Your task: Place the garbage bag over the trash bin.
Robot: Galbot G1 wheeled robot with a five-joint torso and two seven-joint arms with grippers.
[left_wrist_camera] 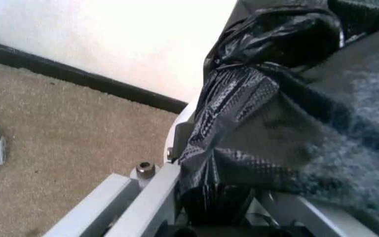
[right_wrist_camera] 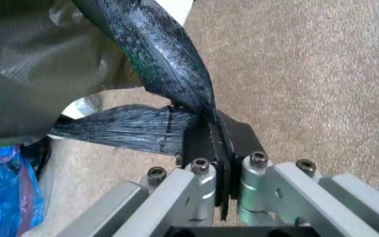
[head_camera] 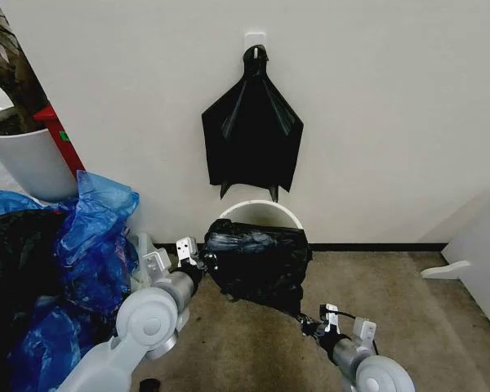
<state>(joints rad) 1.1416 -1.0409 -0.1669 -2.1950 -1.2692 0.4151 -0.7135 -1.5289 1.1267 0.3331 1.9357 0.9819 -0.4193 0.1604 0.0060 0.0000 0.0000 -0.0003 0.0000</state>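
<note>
Head view: garbage bag sits at frame center, stretched between both grippers, draped over the front of the trash bin. Bin stands on the carpet against the wall; its pale back rim shows above the bag. Whether the bag's mouth is around the rim or only in front of it, can't tell.

Left gripper is left of center, at the bag's left edge, fingers clamped on the film. Left wrist view confirms: black plastic bunched between the gripper fingers, white bin wall just behind it.

Right gripper is lower right of center, below the bag's bottom right corner. Right wrist view: jaws closed tight on a twisted strand of the bag, film pulled taut up toward the upper left of that frame.

Flat black folded bundle hangs on a wall hook at upper center, directly above the bin, not touching it.

Blue plastic bags are piled at lower left, near the left arm. White plant pot at the left edge, behind them.
</note>
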